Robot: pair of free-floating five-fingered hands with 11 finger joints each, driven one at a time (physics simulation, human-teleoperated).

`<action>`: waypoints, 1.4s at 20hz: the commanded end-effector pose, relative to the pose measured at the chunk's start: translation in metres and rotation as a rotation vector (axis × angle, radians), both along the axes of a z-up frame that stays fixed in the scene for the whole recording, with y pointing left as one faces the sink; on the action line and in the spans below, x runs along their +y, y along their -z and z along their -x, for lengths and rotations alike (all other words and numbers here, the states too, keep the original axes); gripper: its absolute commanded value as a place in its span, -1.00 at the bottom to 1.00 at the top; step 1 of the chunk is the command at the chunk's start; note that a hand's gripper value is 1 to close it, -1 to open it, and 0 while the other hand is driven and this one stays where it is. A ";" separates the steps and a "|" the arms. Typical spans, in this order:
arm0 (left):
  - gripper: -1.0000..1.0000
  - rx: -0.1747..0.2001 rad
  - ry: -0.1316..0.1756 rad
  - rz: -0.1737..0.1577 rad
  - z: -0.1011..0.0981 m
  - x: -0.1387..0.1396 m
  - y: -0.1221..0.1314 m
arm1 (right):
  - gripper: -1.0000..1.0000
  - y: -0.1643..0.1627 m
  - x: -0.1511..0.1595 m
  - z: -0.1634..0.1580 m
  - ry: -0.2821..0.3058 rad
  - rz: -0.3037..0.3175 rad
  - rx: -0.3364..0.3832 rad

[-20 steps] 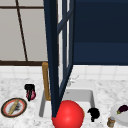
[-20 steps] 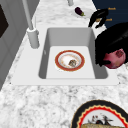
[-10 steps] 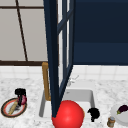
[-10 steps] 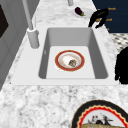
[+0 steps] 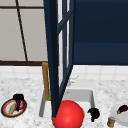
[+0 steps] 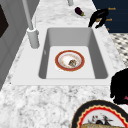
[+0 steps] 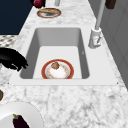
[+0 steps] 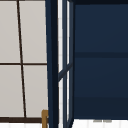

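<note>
A: Plate left of the sink, has the left hand reached it?
B: Yes, it just moved over it, so the food is within reach. Whether it grips anything, I cannot tell. The right hand hangs relaxed.

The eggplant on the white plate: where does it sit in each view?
Front view: eggplant at far right, on the white plate.
Left side view: top centre, beyond the sink.
Right side view: bottom left.
Upper view: not in it.
Shared landmark: the sink.
</note>
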State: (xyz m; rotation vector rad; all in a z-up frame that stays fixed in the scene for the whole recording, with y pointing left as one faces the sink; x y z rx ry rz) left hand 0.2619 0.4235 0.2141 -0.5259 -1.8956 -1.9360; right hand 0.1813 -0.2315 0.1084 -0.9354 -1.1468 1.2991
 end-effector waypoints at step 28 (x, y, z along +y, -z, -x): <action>-1.00 0.014 -0.021 -0.103 -0.052 0.018 0.060 | 0.00 0.000 0.000 0.000 0.000 0.000 0.000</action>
